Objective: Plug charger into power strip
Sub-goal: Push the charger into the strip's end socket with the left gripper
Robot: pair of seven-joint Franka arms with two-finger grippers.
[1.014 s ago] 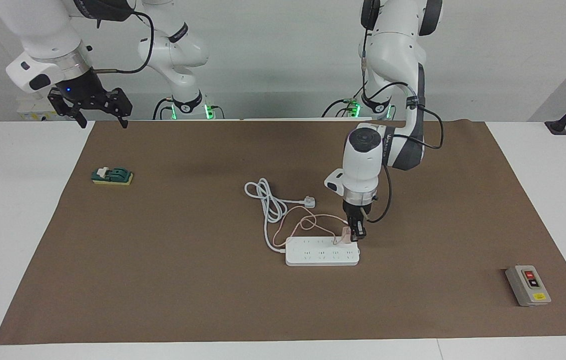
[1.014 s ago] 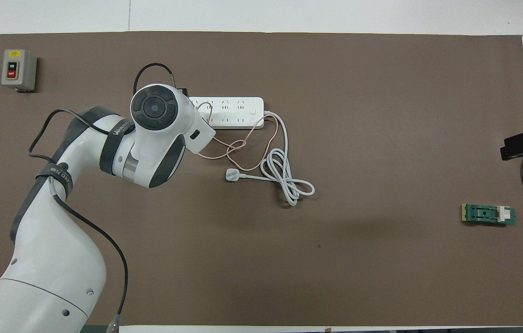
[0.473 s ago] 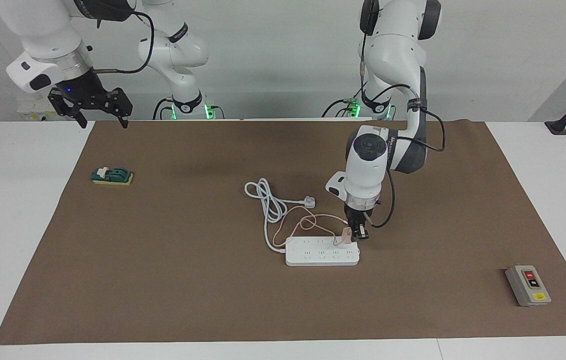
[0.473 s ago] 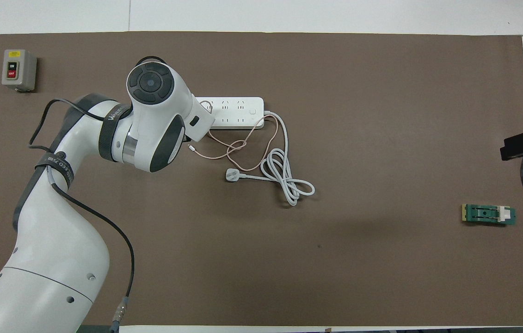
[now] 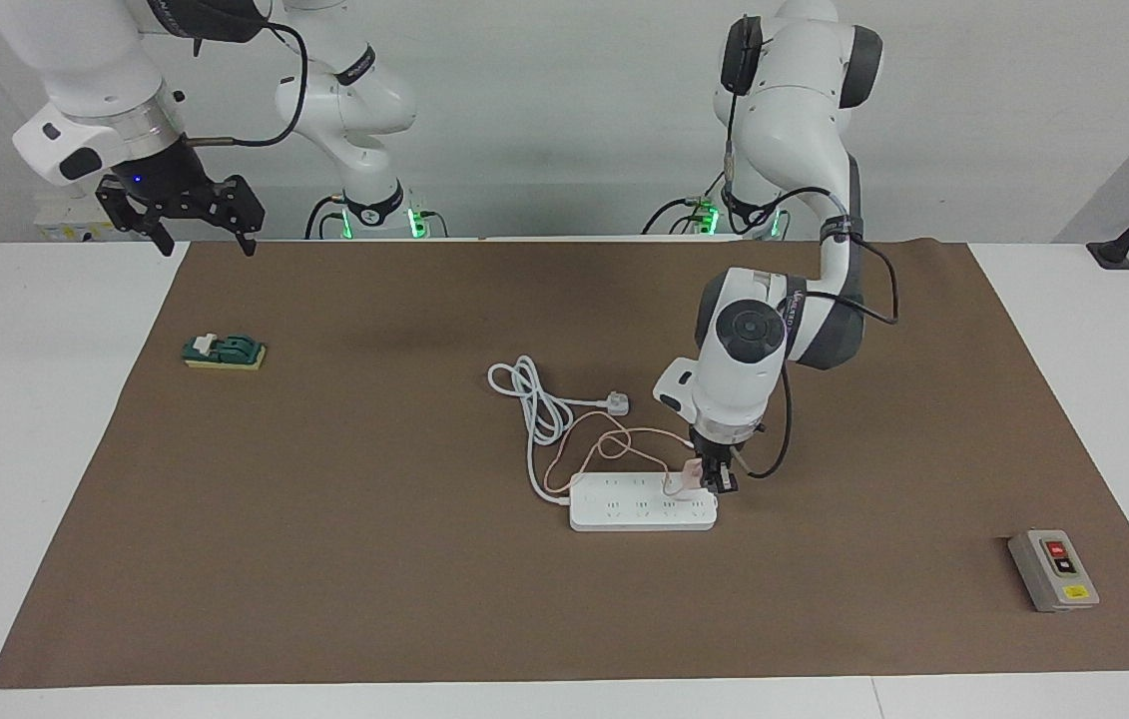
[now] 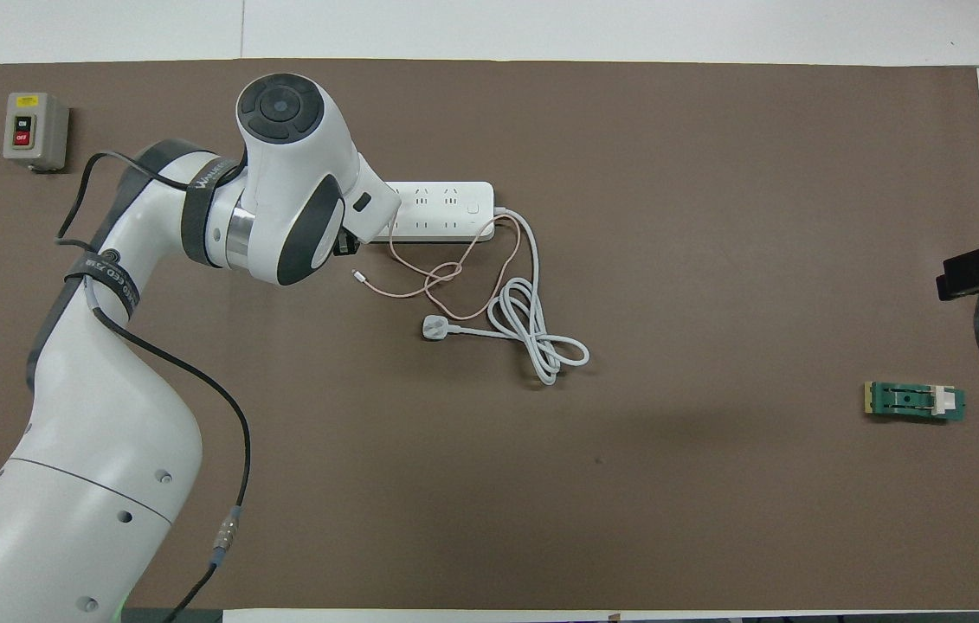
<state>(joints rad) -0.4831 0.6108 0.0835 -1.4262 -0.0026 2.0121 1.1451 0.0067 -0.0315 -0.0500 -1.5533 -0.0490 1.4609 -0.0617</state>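
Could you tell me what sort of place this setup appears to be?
Probably a robotics lab bench: two arms mounted at a table covered by a brown mat, with test props like a power strip and a grey switch box.

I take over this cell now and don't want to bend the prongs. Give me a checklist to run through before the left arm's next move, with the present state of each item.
1. Left gripper shut on the charger: ok.
2. Charger over the power strip, at its end toward the left arm: ok.
3. Prongs lined up with a socket: cannot tell, they are hidden.
4. Charger fully seated: cannot tell.
5. Pink cable loose on the mat, not taut: ok.
6. Right gripper open, waiting over the table's edge, away from the strip: ok.
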